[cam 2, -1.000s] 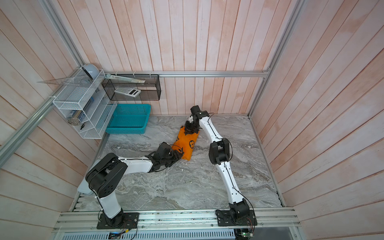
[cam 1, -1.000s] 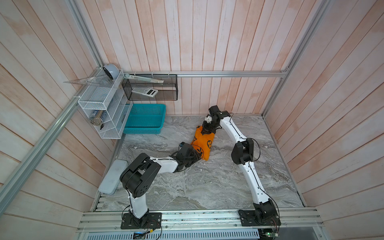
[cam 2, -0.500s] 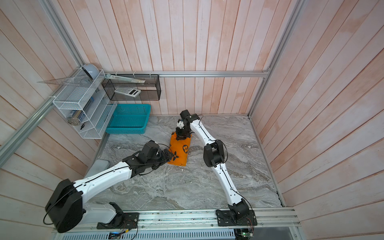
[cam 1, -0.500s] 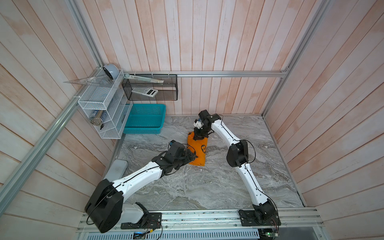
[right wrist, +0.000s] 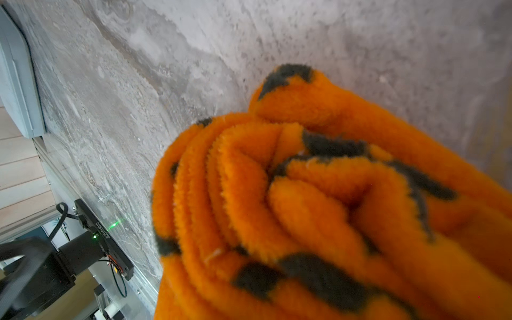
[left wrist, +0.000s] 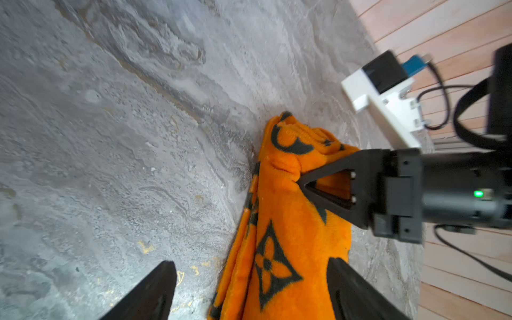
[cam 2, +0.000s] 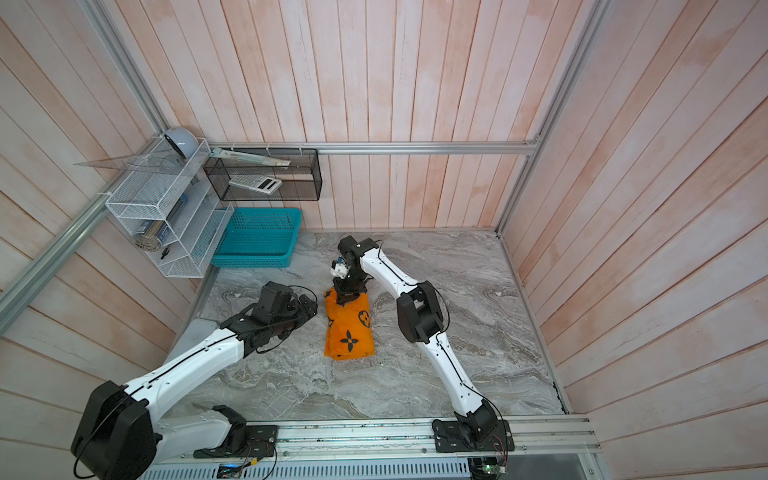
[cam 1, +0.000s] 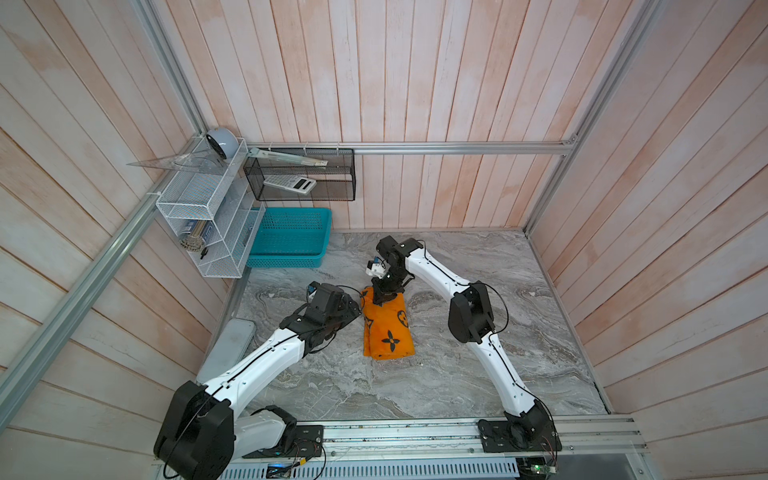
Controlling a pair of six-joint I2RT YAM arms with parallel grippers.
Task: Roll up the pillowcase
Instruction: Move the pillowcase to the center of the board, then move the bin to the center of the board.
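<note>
The pillowcase (cam 1: 388, 328) (cam 2: 348, 328) is an orange plush roll with black flower prints, lying on the marble table (cam 1: 457, 374), its length running from far to near. At the roll's far end stands my right gripper (cam 1: 384, 296) (cam 2: 345, 294), pointing down and shut on the bunched cloth; the left wrist view shows its black finger (left wrist: 327, 182) pinching a fold. My left gripper (cam 1: 356, 309) (cam 2: 311, 305) (left wrist: 253, 293) is open just left of the roll, gripping nothing. The right wrist view is filled by the spiral end of the pillowcase (right wrist: 304, 207), which hides that gripper's fingers.
A teal basket (cam 1: 291, 237) sits at the back left of the table. Above it hang a white wire shelf (cam 1: 203, 224) and a black mesh basket (cam 1: 299, 178) holding a calculator. A grey flat lid (cam 1: 228, 349) lies by the left edge. Wooden walls close in three sides.
My left gripper has opened and let go of the roll, and the left arm has folded more, its elbow swinging out left. The right gripper carried the roll's far end leftward; the roll now lies flat.
</note>
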